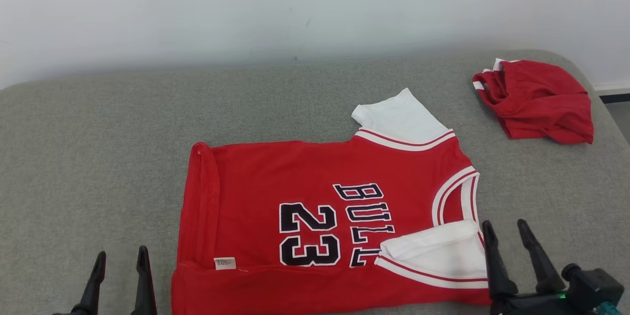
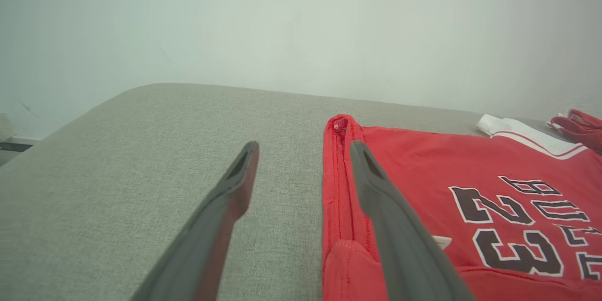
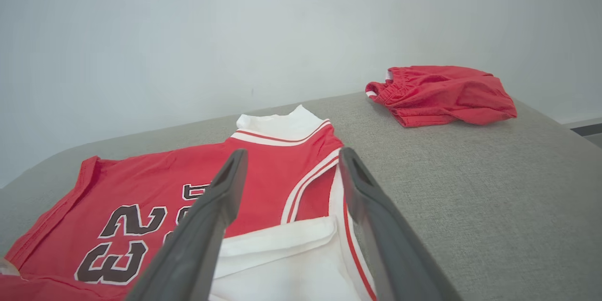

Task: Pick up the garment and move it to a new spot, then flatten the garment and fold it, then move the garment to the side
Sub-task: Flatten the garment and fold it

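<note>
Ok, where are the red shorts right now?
In the head view the shorts lie crumpled at the far right of the grey cushion, by the wall, apart from the jersey and beyond the right pincer.

The red jersey, with a black 23 on it, lies flat and face up on the grey padded surface. Its hem is at 9 o'clock and its neck at 3 o'clock. One white sleeve points to 12 o'clock; the other is folded inward. The 6 o'clock edge is turned over, showing a label.
</note>
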